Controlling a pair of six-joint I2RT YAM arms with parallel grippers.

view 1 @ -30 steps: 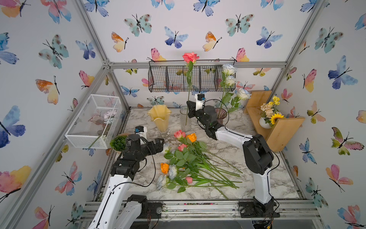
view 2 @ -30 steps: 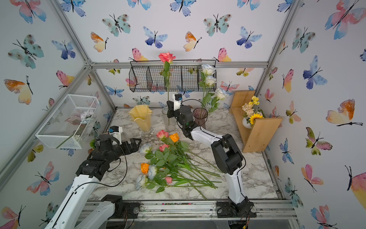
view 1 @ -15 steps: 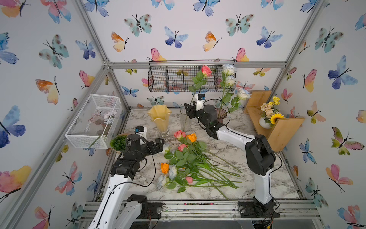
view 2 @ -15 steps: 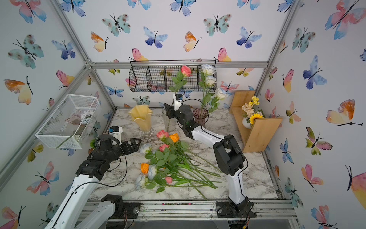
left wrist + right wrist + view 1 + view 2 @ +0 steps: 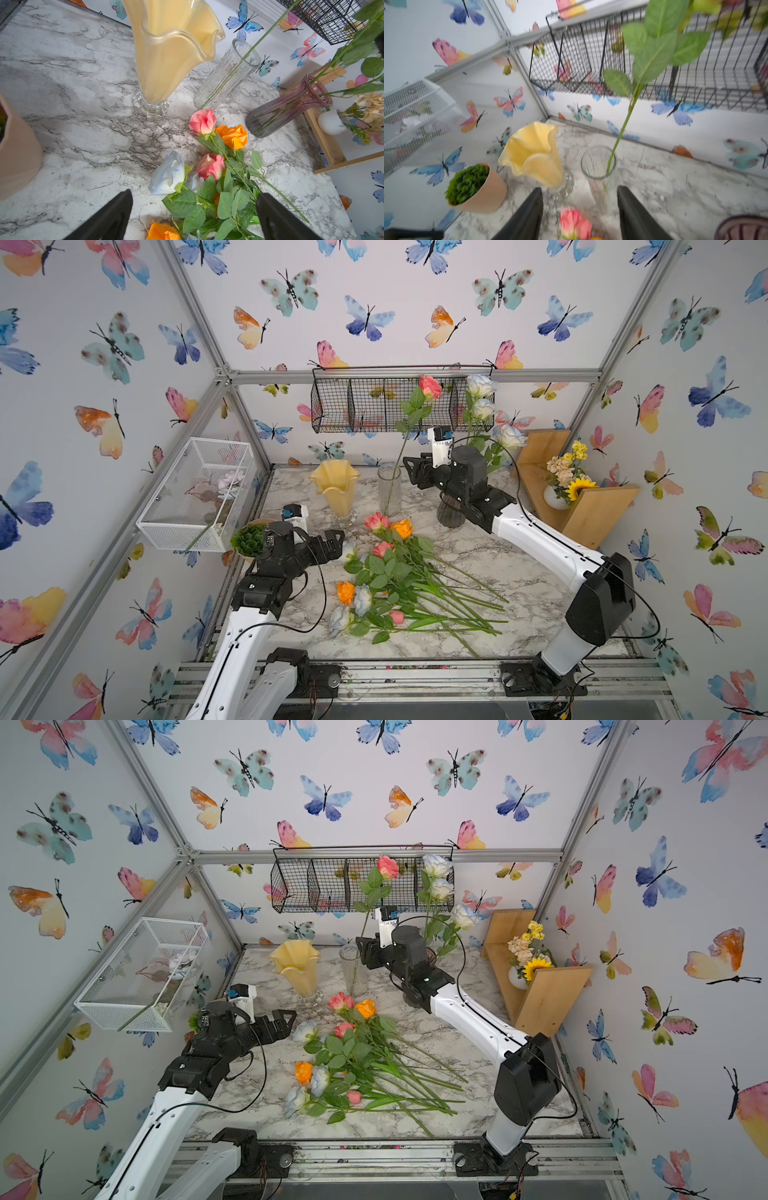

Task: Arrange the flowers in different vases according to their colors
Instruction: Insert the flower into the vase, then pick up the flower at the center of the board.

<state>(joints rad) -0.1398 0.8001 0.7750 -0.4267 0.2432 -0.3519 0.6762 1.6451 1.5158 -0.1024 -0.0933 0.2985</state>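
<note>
Three vases stand at the back of the marble table: a yellow ruffled vase (image 5: pixel 334 489) (image 5: pixel 166 52), a clear ribbed vase (image 5: pixel 389 489) (image 5: pixel 598 164) and a purple vase (image 5: pixel 288 106). In both top views my right arm half hides the purple vase, which holds white roses (image 5: pixel 482 406). A pink rose (image 5: pixel 430 386) (image 5: pixel 388 866) leans in the clear vase. My right gripper (image 5: pixel 409 468) (image 5: pixel 579 188) is open beside that vase, empty. Loose pink, orange and white flowers (image 5: pixel 395 572) (image 5: pixel 353 1052) lie mid-table. My left gripper (image 5: pixel 336 539) (image 5: pixel 193 194) hangs open at the pile's left edge.
A black wire basket (image 5: pixel 374 406) hangs on the back wall and a white mesh basket (image 5: pixel 199 493) on the left wall. A succulent in a tan pot (image 5: pixel 248 539) stands behind my left wrist. A wooden shelf (image 5: pixel 598 510) at the right holds a sunflower bouquet (image 5: pixel 567 477).
My right gripper has opened and let go of the pink rose. The rose dropped into the clear vase and tipped to the right. The left arm has not moved.
</note>
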